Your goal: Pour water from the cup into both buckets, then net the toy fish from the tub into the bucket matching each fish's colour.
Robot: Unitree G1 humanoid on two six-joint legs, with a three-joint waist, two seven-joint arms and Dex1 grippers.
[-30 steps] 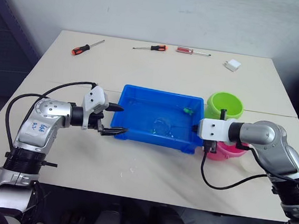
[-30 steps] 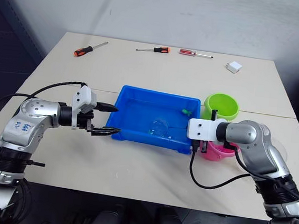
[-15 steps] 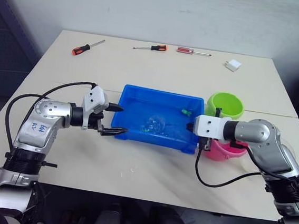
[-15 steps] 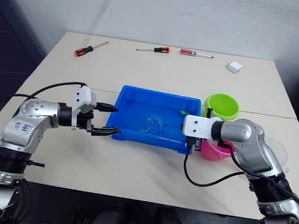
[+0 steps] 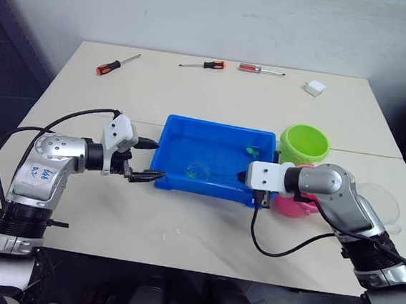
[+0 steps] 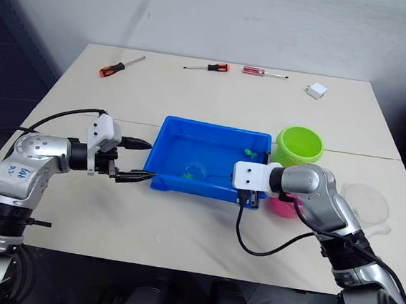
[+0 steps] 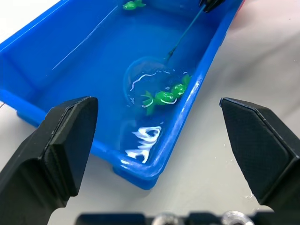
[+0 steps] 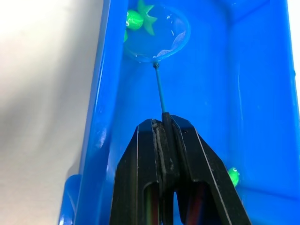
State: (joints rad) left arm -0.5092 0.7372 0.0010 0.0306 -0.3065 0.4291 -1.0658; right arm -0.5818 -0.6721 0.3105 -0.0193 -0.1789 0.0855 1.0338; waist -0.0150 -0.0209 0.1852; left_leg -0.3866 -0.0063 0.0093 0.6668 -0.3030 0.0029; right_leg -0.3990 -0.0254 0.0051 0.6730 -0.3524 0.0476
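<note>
Two green fish (image 7: 165,97) now lie at the net (image 8: 157,33), swept leftward across the tub (image 5: 172,131) by the right end effector (image 8: 164,129) pinching its handle, so scooping looks near.

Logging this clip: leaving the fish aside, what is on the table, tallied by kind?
screwdrivers: 3
buckets, one green, one pink: 2
tub: 1
net: 1
cup: 1
white plug: 1
Total: 9
</note>
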